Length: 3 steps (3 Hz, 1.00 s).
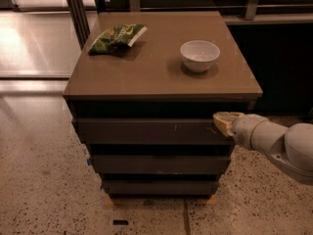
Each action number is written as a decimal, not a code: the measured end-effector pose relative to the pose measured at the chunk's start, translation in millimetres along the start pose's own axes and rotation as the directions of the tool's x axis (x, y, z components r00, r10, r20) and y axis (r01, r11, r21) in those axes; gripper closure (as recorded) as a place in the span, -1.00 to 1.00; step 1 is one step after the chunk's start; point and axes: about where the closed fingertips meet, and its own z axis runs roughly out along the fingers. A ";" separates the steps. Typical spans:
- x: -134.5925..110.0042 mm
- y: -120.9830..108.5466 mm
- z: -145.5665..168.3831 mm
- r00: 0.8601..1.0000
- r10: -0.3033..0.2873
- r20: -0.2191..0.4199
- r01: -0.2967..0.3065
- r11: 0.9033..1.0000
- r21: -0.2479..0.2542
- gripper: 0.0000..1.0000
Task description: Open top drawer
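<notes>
The top drawer [146,131] is the widest dark grey-brown front under the cabinet top, with small white scratch marks right of centre. Its front sticks out a little past the cabinet body. My gripper [224,122] comes in from the right on a white arm and sits at the drawer's upper right corner, its cream-coloured tip against the front's top edge.
Two narrower drawer fronts [159,164] lie below. On the brown cabinet top [161,77] are a white bowl [199,55] and a green snack bag [116,37]. Speckled floor spreads in front and to the left; dark shelving stands behind and right.
</notes>
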 end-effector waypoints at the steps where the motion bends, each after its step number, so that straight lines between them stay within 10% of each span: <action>1: 8.7 -1.8 31.6 1.000 0.005 0.007 -0.005 1.000 -0.017 1.00; 3: -6.7 -6.1 86.8 0.998 -0.038 0.048 0.039 0.999 -0.023 1.00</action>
